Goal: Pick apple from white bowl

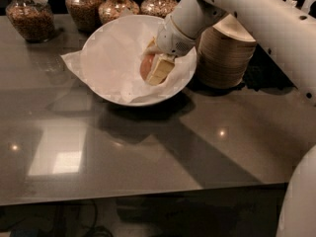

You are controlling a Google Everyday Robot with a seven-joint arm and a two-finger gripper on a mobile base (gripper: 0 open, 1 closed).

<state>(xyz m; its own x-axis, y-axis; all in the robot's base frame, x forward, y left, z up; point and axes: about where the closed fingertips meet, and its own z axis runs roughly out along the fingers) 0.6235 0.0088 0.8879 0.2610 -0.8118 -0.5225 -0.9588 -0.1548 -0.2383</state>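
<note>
The claw (153, 63) reaches down into the right half of the white bowl (129, 101), and it looks clenched on the apple (144, 67): one cream finger (161, 70) lies across the fruit's near side while the other comes down behind it, so the reddish skin shows only to the left of the near one. The apple is by the bowl's right slope, above the crumpled white paper (106, 63) that lines the bowl, and is already rising with the claw. The arm (256, 14) comes in from the upper right at a slant, probably because the bowl's high sloping wall leaves only that way in from above. The paper spills over the rim on the left and bunches beside the claw, so a fold could get caught in the grip or dragged up with the fruit. Just to the right of the bowl stands a stack of beige paper bowls (224, 58), right under the arm and near the wrist; a sideways swing on the way out could knock it. Behind the bowl, along the far edge of the dark tabletop (148, 152), stand glass jars (83, 4) of brown contents, close enough to the rim to rule out a retreat backwards. A straight lift looks safest.
</note>
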